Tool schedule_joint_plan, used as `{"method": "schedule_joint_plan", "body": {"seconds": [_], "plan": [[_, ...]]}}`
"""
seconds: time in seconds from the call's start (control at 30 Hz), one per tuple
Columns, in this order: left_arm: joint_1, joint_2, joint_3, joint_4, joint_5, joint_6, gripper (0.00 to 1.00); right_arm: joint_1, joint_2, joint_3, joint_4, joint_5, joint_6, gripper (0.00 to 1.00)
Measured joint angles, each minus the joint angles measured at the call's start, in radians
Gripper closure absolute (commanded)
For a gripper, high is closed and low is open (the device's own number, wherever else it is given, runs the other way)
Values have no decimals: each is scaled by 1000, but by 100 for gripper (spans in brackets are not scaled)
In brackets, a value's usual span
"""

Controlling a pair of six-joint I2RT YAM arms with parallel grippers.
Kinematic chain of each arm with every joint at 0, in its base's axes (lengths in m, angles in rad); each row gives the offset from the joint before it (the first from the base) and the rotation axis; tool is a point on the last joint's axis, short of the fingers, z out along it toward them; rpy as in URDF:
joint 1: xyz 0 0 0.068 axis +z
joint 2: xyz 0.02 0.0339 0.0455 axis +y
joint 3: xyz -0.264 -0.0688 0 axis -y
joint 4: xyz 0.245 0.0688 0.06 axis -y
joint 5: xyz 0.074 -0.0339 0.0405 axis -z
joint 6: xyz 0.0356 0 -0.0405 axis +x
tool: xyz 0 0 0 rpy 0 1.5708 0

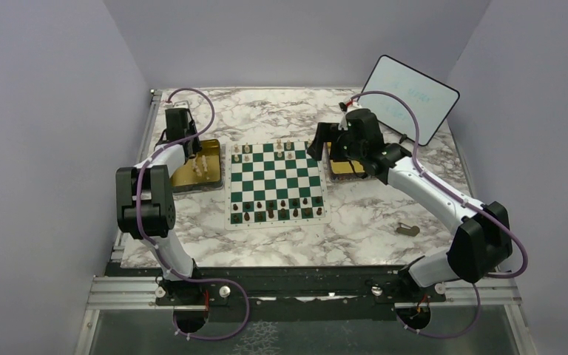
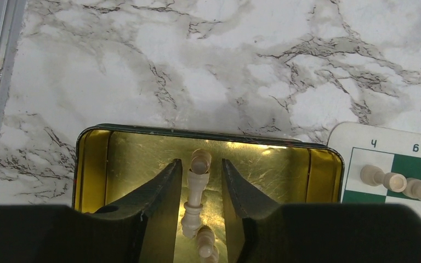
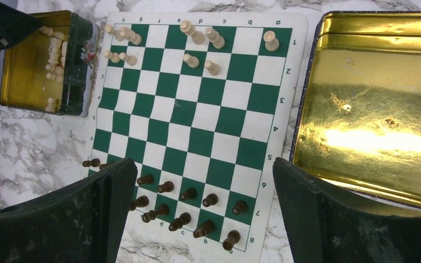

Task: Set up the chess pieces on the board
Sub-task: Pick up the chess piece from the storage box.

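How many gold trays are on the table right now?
2. The left tray sits left of the board, with cream pieces inside and the left gripper astride one. The right tray lies right of the board; no pieces show in it, though part is hidden.

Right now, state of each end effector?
Left end effector: part open, straddling a cream piece in the gold tray, not gripping it.
Right end effector: wide open, empty.

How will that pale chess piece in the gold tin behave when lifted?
Probably light and stiff: the pale chess piece is small, solid-looking. Its tall, narrow shape may tip or swing if pinched off-centre. Its rounded, smooth body could slip or roll in the gold tin.
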Motion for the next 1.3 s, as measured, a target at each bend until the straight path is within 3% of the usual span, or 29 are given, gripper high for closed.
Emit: {"method": "schedule_joint_plan", "body": {"seconds": [0.17, 0.47, 0.83, 1.03, 1.3], "plan": [[2, 24, 0, 0, 1, 2, 68, 0, 5, 0, 0, -11, -7, 0], [3, 35, 9, 0, 1, 11, 77, 0, 8, 0, 0, -16, -12, 0], [6, 53, 24, -4, 2, 17, 77, 0, 8, -8, -1, -24, -18, 0], [6, 66, 34, -8, 4, 18, 89, 0, 6, -23, -7, -24, -26, 0], [6, 64, 77, -79, 3, 10, 90, 0, -3, -23, -8, -24, -29, 0]]}}
